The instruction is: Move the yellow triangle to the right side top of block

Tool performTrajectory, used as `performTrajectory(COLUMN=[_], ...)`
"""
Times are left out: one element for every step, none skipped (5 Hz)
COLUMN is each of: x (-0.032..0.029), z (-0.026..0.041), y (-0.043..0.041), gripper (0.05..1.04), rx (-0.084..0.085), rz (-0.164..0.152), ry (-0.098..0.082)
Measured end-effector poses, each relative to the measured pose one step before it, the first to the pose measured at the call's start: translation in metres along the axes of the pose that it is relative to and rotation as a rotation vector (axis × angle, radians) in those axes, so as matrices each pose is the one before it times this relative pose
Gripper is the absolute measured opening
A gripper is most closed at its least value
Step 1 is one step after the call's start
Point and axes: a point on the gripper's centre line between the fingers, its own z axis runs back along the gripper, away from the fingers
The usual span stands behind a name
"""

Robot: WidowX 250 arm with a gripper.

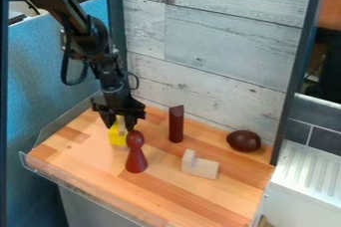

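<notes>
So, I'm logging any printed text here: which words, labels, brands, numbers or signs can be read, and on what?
There are none that can be read.
No legible text on the yellow block, dark red pawn-shaped piece, dark red slant-topped post, pale L-shaped block or dark brown rounded piece.
None on the black robot arm or the wooden tabletop either.

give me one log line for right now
gripper: at yellow block | grip: unclear | red peg: upright | pale block: lying right
</notes>
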Motion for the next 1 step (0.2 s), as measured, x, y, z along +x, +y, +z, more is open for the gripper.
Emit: performTrajectory(x=[-0.00137], z=[-0.00042], y=[-0.00093], gripper=[0.967], rx=[-0.0050], rz=[0.0022], ry=[0.0047])
